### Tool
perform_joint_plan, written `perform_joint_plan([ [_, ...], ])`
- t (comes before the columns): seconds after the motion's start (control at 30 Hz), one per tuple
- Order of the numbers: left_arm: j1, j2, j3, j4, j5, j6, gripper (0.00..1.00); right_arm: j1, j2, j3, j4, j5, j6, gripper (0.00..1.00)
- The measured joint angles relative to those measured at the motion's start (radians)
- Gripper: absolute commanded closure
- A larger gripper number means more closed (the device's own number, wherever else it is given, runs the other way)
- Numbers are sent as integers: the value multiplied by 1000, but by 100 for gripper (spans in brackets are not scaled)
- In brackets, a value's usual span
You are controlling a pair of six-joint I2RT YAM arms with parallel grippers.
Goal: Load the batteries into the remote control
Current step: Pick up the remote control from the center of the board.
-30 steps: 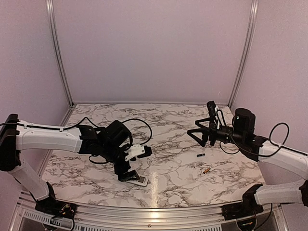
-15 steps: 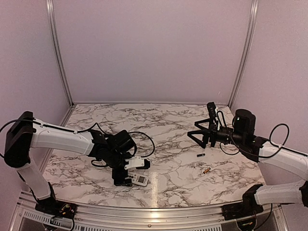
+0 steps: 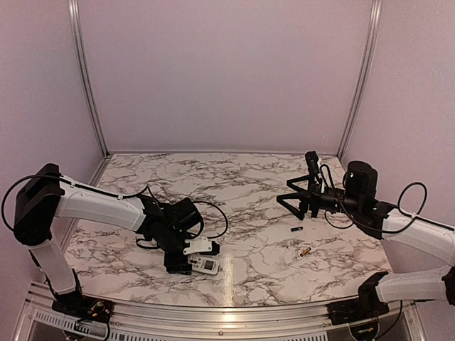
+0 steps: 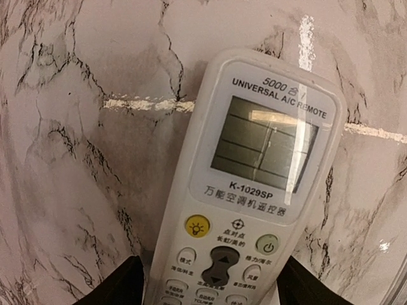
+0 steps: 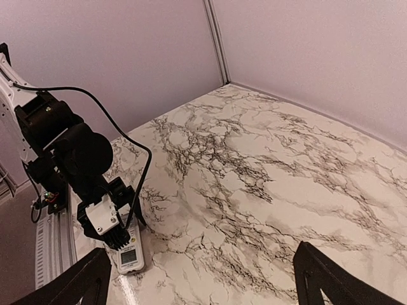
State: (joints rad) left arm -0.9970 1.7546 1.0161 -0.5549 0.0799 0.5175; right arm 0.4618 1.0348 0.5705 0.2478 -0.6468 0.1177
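Left claw (image 4: pixel 210 283) straddles the remote (image 4: pixel 254 184), lying face-up near the worktop's (image 3: pixel 249 181) front edge; whether it grips is unclear. The remote is probably light, stiff, slick plastic, best pinched across its long sides. Right claw (image 3: pixel 302 196) gapes near the batteries (image 3: pixel 296 230).

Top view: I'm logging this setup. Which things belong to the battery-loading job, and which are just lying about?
Job: remote, black battery, gold battery.
Not the job: table, left arm's cable; both are fixtures, not loose items.

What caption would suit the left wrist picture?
Left gripper straddles white remote control, face up on marble table.
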Motion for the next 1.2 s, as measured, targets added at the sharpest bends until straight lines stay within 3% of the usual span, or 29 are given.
perform_joint_plan([
  [0.23,0,4,2,-4,26,-22,55,0,1,0,0,1,-7,1],
  [0.53,0,10,18,-4,129,-92,70,0,9,-13,6,1,-6,1],
  [0.8,0,-69,69,-4,341,-126,72,26,-4,-52,31,-57,2,1],
  [1.2,23,-209,133,-7,711,-188,72,301,-128,-64,28,-126,-61,6],
])
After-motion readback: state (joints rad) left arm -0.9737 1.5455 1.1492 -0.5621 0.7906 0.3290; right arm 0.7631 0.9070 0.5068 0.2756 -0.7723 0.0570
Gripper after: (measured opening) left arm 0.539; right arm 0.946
